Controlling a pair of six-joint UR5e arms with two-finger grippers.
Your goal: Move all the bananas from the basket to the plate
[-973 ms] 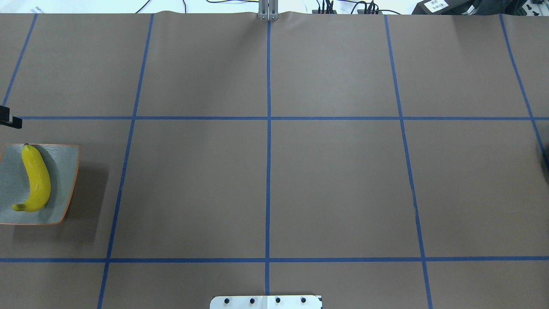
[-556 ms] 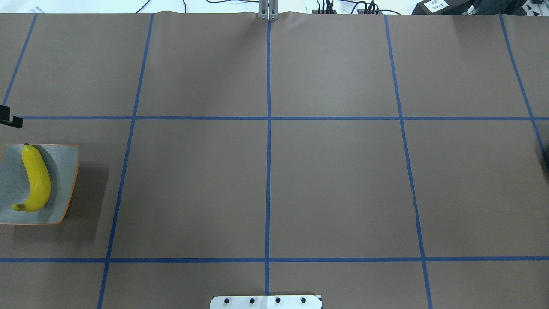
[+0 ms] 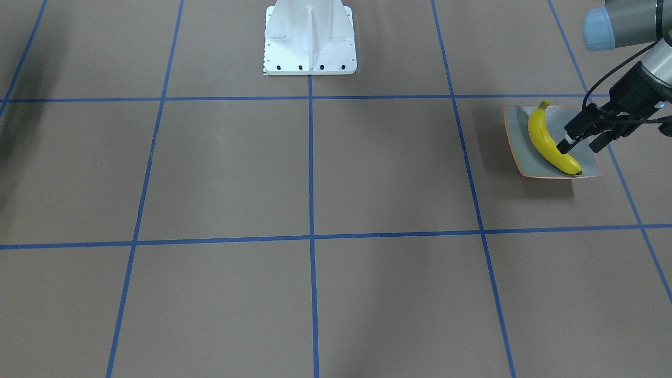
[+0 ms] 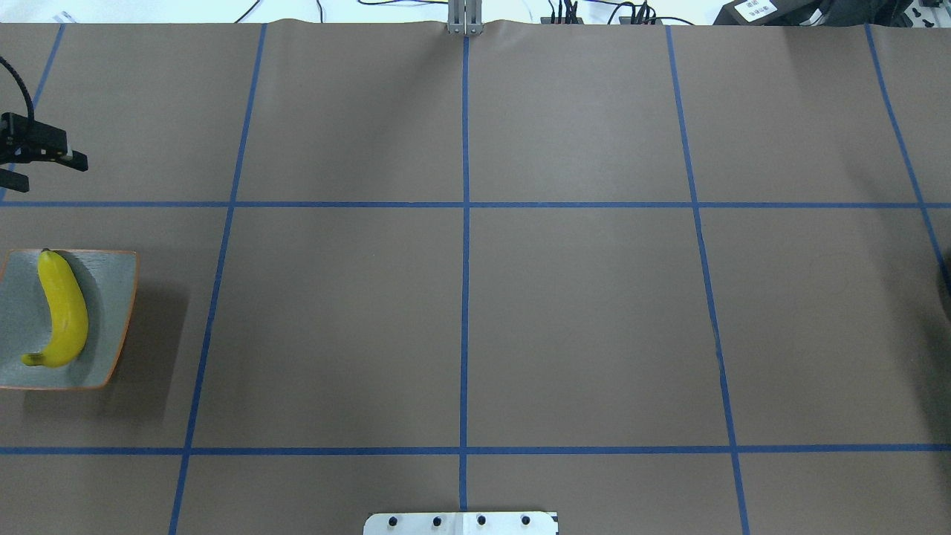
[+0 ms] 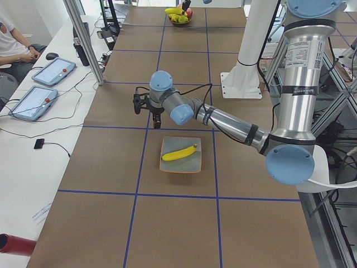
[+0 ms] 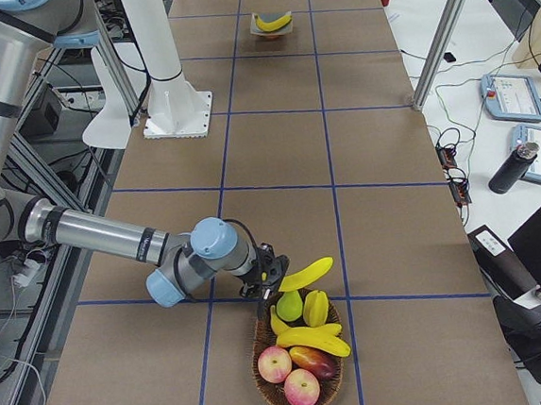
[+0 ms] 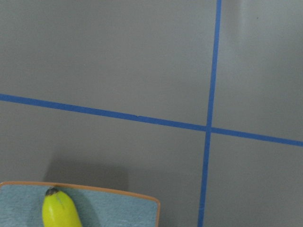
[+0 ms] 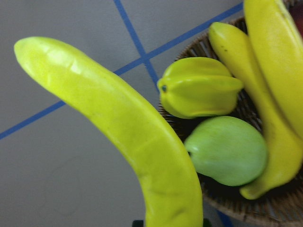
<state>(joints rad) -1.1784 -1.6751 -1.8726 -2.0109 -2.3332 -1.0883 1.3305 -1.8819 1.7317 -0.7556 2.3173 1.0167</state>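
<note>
1. Yellow banana (image 4: pixel 65 312) lies on the plate (image 4: pixel 111 297), at the robot's left table (image 4: pixel 475 327) end.
2. Left gripper (image 3: pixel 580 146) has fingers spread, holding nothing.
3. Right gripper (image 6: pixel 262 271) meets a second banana (image 6: pixel 305 273) above the basket (image 6: pixel 268 390); I cannot tell its grip.

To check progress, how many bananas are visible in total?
4 bananas: one on the plate, one at the right gripper over the basket edge, two in the basket. More may hide under other fruit.

One yellow banana (image 4: pixel 63 312) on the grey-green plate (image 4: pixel 115 297), second banana (image 6: pixel 305 273) above basket (image 8: pixel 246 213) rim.
</note>
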